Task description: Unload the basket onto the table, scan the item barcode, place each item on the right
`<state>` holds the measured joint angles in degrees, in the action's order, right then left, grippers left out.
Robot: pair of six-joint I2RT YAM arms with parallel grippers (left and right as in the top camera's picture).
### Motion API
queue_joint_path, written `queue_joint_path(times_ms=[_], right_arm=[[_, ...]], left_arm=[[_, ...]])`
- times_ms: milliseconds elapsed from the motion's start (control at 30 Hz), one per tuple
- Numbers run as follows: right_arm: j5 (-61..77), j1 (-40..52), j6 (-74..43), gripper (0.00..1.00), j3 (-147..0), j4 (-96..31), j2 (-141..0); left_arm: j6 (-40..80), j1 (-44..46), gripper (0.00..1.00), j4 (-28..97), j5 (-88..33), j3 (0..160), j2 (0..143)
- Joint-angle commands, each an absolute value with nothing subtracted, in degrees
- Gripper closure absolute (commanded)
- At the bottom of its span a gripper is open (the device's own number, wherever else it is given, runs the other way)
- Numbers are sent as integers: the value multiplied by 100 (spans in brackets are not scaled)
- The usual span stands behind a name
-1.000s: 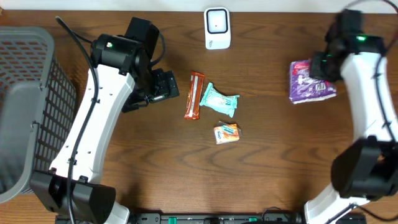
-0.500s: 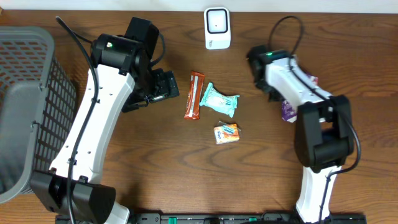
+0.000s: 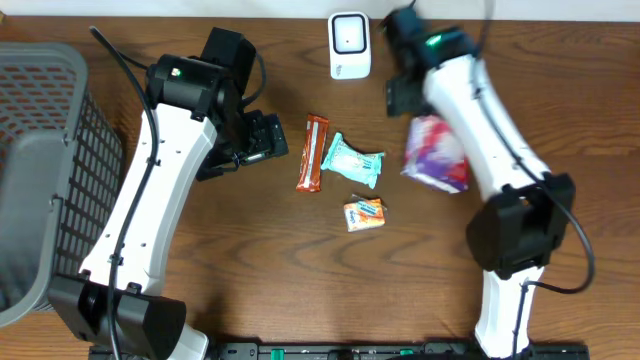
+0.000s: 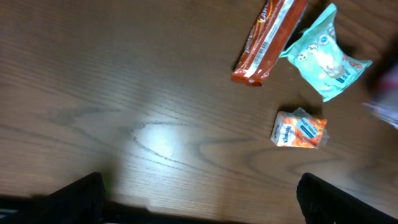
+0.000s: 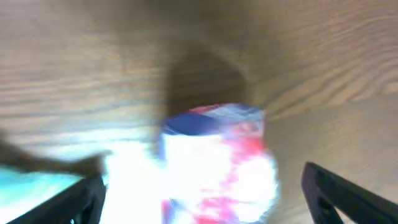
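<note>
No print on the wrappers (image 4: 298, 129) can be read.

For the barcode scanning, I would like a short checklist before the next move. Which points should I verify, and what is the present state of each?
1. The left claw is open and empty: ok.
2. The right claw has its fingers wide of the purple pack: ok.
3. The purple pack is lying still: cannot tell, it is blurred.
4. Which face of the purple pack is up: cannot tell.
5. The scanner is uncovered: ok.
6. The orange packet lies apart from the teal packet and the snack bar: ok.
</note>
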<state>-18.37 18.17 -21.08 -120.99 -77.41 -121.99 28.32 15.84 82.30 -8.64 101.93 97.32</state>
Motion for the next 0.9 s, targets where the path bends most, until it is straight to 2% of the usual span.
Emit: queue_joint_path(times_ms=[0,133,300,467,633,800,833,867], right_arm=[[-174,1011,-1219,2,-12833,-8123,-12149],[582,191,-805,1,-12770,-8521,-12175],[2244,-637,106,1,-11902,-8486,-12186],[3315,-974,226,5,-10562,-7494,-12186],[4106,-921,82,7,-9249,-6195,-12186],[4112,-775,-617,23,-8125,-4860,-12186],[4167,-746,-635,31,-7985,-4685,-12186],[4239,-720,-637,45,-7861,-4530,-12186]], left_arm=[[2818,1566,2,8263,-829,10213,9762],[2818,1566,2,8263,-829,10213,9762],[2818,1566,2,8263,-829,10213,9762],[2818,1566,2,8263,-827,10213,9762],[2818,1566,2,8263,-829,10213,9762],[2818,1566,2,8263,-829,10213,9762],[2818,1566,2,8265,-829,10213,9762],[2818,1566,2,8265,-829,10213,9762]])
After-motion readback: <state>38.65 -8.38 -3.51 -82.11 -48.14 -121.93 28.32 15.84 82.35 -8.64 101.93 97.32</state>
